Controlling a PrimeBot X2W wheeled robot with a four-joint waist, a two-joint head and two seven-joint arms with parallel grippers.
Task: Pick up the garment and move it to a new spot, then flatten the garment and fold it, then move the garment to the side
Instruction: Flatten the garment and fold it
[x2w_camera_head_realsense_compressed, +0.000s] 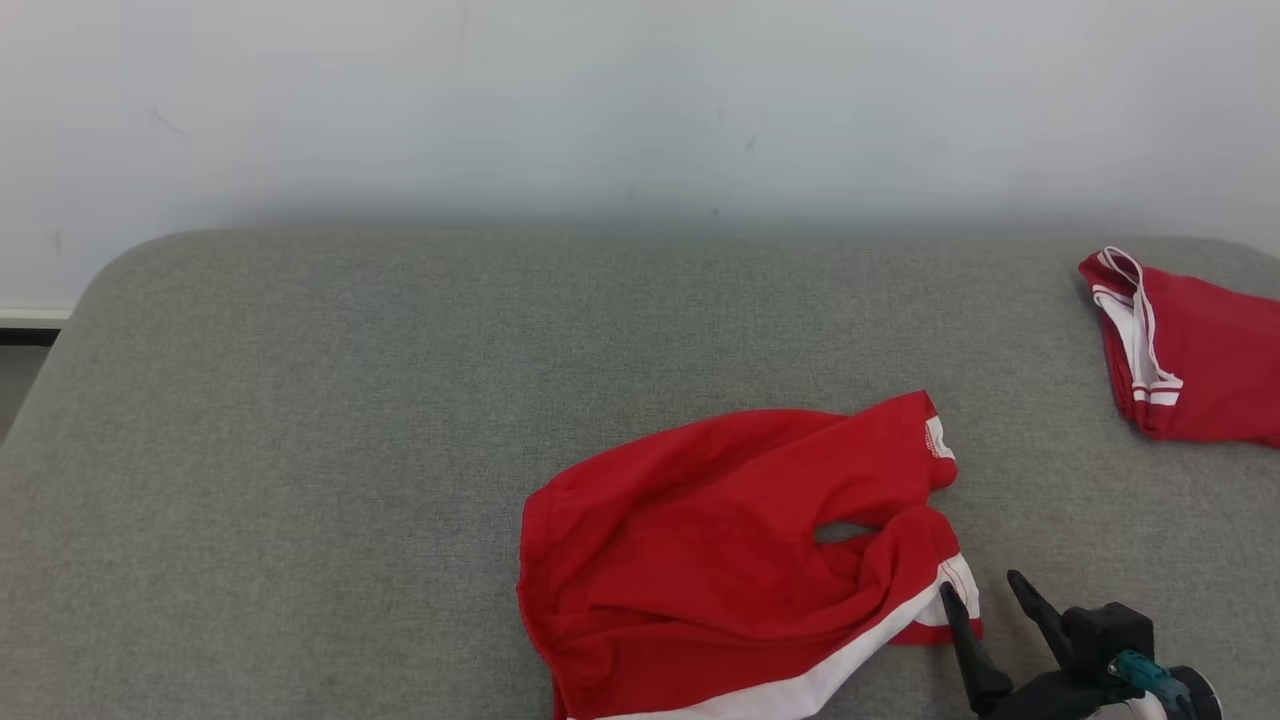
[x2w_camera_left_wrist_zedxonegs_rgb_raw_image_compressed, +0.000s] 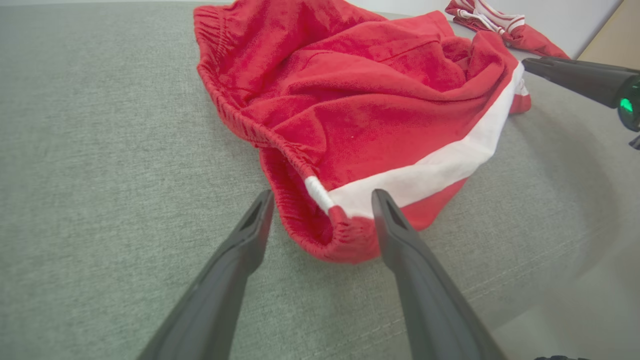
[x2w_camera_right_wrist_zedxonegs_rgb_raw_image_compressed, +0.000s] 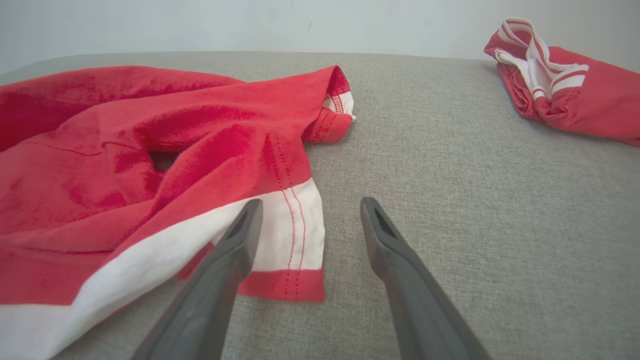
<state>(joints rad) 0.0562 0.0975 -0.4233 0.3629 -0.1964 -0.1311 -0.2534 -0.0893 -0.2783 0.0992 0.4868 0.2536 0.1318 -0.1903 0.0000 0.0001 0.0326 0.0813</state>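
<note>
The garment (x2w_camera_head_realsense_compressed: 720, 540) is a pair of red shorts with a white side stripe, lying crumpled on the grey padded table (x2w_camera_head_realsense_compressed: 300, 450) near its front edge. In the left wrist view the garment (x2w_camera_left_wrist_zedxonegs_rgb_raw_image_compressed: 360, 110) has its elastic waistband corner lying between the fingers of my open left gripper (x2w_camera_left_wrist_zedxonegs_rgb_raw_image_compressed: 322, 197). My right gripper (x2w_camera_head_realsense_compressed: 985, 590) stands open at the lower right, its left finger over the hem of a leg. In the right wrist view, the right gripper (x2w_camera_right_wrist_zedxonegs_rgb_raw_image_compressed: 310, 205) straddles the edge of that white and red hem of the garment (x2w_camera_right_wrist_zedxonegs_rgb_raw_image_compressed: 150, 165).
A second red garment with white trim (x2w_camera_head_realsense_compressed: 1190, 360) lies bunched at the table's far right edge. A pale wall (x2w_camera_head_realsense_compressed: 600, 100) stands right behind the table. Bare grey surface stretches over the left half and the back.
</note>
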